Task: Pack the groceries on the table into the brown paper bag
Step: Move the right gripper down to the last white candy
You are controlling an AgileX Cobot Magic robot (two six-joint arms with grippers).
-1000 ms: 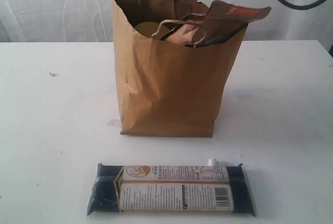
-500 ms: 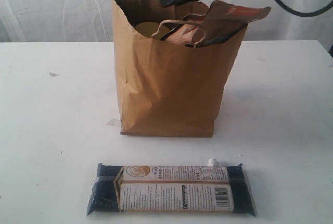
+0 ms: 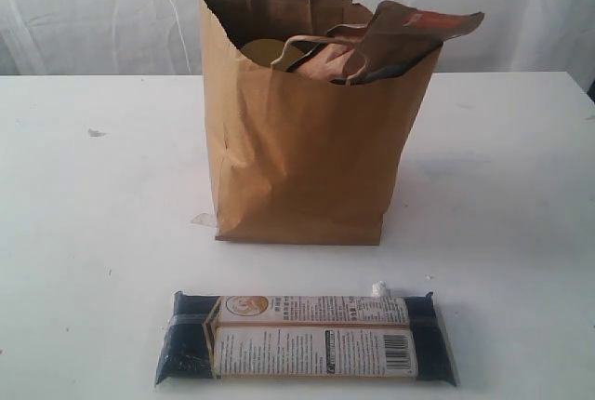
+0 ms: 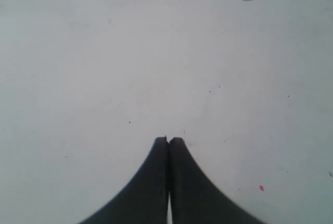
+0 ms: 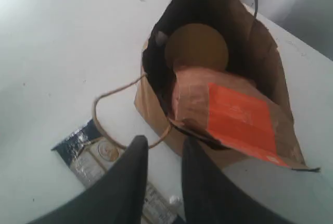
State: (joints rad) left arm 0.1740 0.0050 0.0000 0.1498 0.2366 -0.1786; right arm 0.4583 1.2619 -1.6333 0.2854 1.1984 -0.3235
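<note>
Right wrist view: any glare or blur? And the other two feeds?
Right wrist view: table partly blown out, right gripper soft, brown paper bag dark inside. Exterior view: evenly lit, bright backdrop, faint shadow beside the bag. Left wrist view: flat grey, left gripper a black silhouette.

one brown paper bag (image 3: 297,167) is standing on one white table (image 3: 102,260), and it is carrying two twisted cord handles (image 3: 321,42). one brown pouch with orange label (image 3: 409,33) is poking out of its mouth, and one round tan top (image 5: 196,47) is showing inside beside it. one long dark-blue packet (image 3: 307,340) is lying on the table. two grippers are showing, the left gripper (image 4: 168,141) and the right gripper (image 5: 164,141), each with two dark fingers (image 5: 132,177).
</note>
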